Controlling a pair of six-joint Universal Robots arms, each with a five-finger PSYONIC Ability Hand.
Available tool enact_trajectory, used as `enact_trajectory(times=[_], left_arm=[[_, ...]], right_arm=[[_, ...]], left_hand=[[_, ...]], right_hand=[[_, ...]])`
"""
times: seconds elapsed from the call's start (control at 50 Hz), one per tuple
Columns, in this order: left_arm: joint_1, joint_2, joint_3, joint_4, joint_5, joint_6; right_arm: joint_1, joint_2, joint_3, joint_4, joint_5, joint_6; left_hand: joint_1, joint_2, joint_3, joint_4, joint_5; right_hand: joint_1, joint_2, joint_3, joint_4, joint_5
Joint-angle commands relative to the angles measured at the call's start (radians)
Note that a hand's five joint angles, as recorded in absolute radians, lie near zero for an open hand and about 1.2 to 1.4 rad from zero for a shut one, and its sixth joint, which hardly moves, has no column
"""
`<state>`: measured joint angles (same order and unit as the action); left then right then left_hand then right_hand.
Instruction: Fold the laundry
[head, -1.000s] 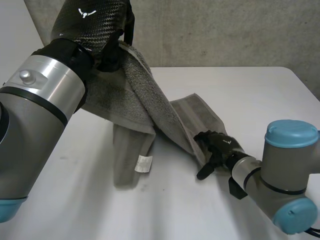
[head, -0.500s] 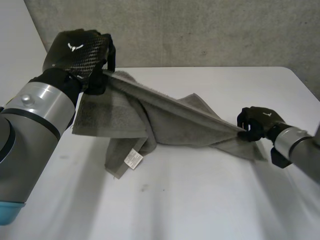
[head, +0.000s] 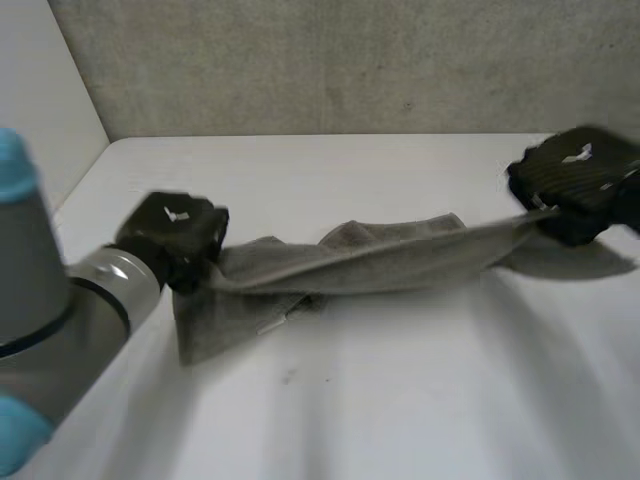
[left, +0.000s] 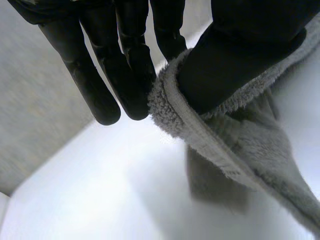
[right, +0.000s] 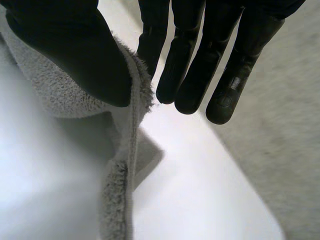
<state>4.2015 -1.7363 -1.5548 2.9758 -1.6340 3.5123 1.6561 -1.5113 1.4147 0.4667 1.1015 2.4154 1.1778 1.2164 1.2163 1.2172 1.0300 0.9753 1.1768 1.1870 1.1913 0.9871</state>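
Note:
A grey towel (head: 360, 262) is stretched across the white table (head: 380, 400) between my two hands. My left hand (head: 175, 232) pinches one end of it well above the table; in the left wrist view its thumb (left: 235, 60) presses the towel's hem (left: 175, 107) against the fingers (left: 125, 65). My right hand (head: 572, 180) is shut on the other end, lifted at the table's far right; in the right wrist view the thumb (right: 75, 55) clamps the towel's edge (right: 127, 135) against a finger. The towel's middle sags, and a lower flap (head: 225, 320) with a small white label lies on the table.
A grey wall (head: 330, 65) runs along the table's far edge. A white side wall (head: 40, 110) stands at the left. Open tabletop lies in front of the towel.
Both hands have moved apart and pulled the towel taut. My left hand came down from high up but is still well above the table; my right hand swung out to the far right and rose.

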Motion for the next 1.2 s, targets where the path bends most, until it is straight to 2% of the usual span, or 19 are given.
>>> enact_trajectory(times=[0.02, 0.1, 0.12, 0.2, 0.28, 0.32, 0.34, 0.36, 0.38, 0.4, 0.42, 0.48, 0.6, 0.7, 0.72, 0.86, 0.98, 1.12, 1.2], left_arm=[[0.003, -0.234, 0.094, 0.049, -0.003, 0.057], [0.009, -0.362, 0.24, 0.097, -0.003, 0.088], [0.009, -0.362, 0.24, 0.097, -0.003, 0.088], [0.011, -0.43, 0.463, 0.155, -0.006, 0.151], [0.012, -0.436, 0.616, 0.223, -0.004, 0.188], [0.017, -0.424, 0.728, 0.354, -0.004, 0.197], [0.017, -0.424, 0.728, 0.354, -0.004, 0.197], [0.023, -0.408, 0.755, 0.433, -0.004, 0.201], [0.023, -0.408, 0.756, 0.434, -0.004, 0.201], [0.032, -0.378, 0.757, 0.513, -0.004, 0.2], [0.04, -0.343, 0.745, 0.584, -0.006, 0.194], [0.055, -0.286, 0.666, 0.679, -0.007, 0.194], [0.08, -0.227, 0.472, 0.693, -0.003, 0.186], [0.08, -0.212, 0.17, 0.698, 0.013, 0.183], [0.08, -0.212, 0.17, 0.698, 0.013, 0.183], [0.08, -0.262, -0.129, 0.707, 0.071, 0.186], [0.078, -0.284, -0.212, 0.692, 0.069, 0.186], [0.074, -0.233, -0.298, 0.68, 0.071, 0.186], [0.075, -0.233, -0.3, 0.68, 0.072, 0.188]], right_arm=[[0.146, 0.294, -0.083, 0.004, 0.157, -0.057], [0.186, 0.474, -0.218, -0.005, 0.288, -0.148], [0.186, 0.474, -0.218, -0.005, 0.288, -0.148], [0.203, 0.555, -0.45, -0.09, 0.36, -0.127], [0.209, 0.551, -0.588, -0.243, 0.368, -0.078], [0.211, 0.502, -0.644, -0.465, 0.37, -0.014], [0.211, 0.502, -0.645, -0.467, 0.37, -0.013], [0.211, 0.462, -0.629, -0.596, 0.367, 0.016], [0.211, 0.424, -0.6, -0.711, 0.37, 0.033], [0.211, 0.424, -0.6, -0.712, 0.37, 0.033], [0.211, 0.392, -0.559, -0.803, 0.371, 0.042], [0.211, 0.347, -0.469, -0.862, 0.357, 0.044], [0.203, 0.312, -0.259, -0.786, 0.321, 0.051], [0.2, 0.316, -0.105, -0.682, 0.296, 0.05], [0.2, 0.316, -0.105, -0.681, 0.296, 0.05], [0.198, 0.397, 0.072, -0.625, 0.255, 0.051], [0.195, 0.434, 0.141, -0.594, 0.216, 0.054], [0.171, 0.421, 0.176, -0.441, 0.161, 0.1], [0.12, 0.399, 0.193, -0.404, 0.138, 0.119]], left_hand=[[0.218, 0.18, 0.18, 0.179, 0.192], [0.218, 0.18, 0.18, 0.179, 0.192], [0.218, 0.18, 0.18, 0.179, 0.192], [0.218, 0.18, 0.18, 0.179, 0.192], [0.218, 0.18, 0.18, 0.179, 0.192], [0.218, 0.18, 0.18, 0.179, 0.192], [0.218, 0.18, 0.18, 0.179, 0.192], [0.218, 0.18, 0.18, 0.179, 0.192], [0.218, 0.18, 0.18, 0.179, 0.192], [0.218, 0.18, 0.18, 0.179, 0.192], [0.218, 0.18, 0.18, 0.179, 0.192], [0.218, 0.18, 0.18, 0.179, 0.192], [0.218, 0.18, 0.18, 0.179, 0.192], [0.218, 0.18, 0.18, 0.179, 0.192], [0.218, 0.18, 0.18, 0.179, 0.192], [0.218, 0.18, 0.18, 0.179, 0.192], [0.218, 0.18, 0.18, 0.179, 0.192], [0.218, 0.18, 0.18, 0.179, 0.192], [0.04, 0.001, 0.001, 0.0, 0.013]], right_hand=[[0.421, 0.219, 0.209, 0.205, 0.235], [0.421, 0.219, 0.209, 0.205, 0.235], [0.421, 0.219, 0.209, 0.205, 0.235], [0.421, 0.219, 0.209, 0.205, 0.235], [0.421, 0.219, 0.209, 0.205, 0.235], [0.421, 0.219, 0.209, 0.205, 0.235], [0.421, 0.219, 0.209, 0.205, 0.235], [0.421, 0.219, 0.209, 0.205, 0.235], [0.421, 0.219, 0.209, 0.205, 0.235], [0.421, 0.219, 0.209, 0.205, 0.235], [0.421, 0.219, 0.209, 0.205, 0.235], [0.421, 0.219, 0.209, 0.205, 0.235], [0.421, 0.219, 0.209, 0.205, 0.235], [0.421, 0.219, 0.209, 0.205, 0.235], [0.421, 0.219, 0.209, 0.205, 0.235], [0.421, 0.219, 0.209, 0.205, 0.235], [0.421, 0.219, 0.209, 0.205, 0.235], [0.421, 0.219, 0.209, 0.205, 0.235], [0.421, 0.219, 0.209, 0.205, 0.235]])
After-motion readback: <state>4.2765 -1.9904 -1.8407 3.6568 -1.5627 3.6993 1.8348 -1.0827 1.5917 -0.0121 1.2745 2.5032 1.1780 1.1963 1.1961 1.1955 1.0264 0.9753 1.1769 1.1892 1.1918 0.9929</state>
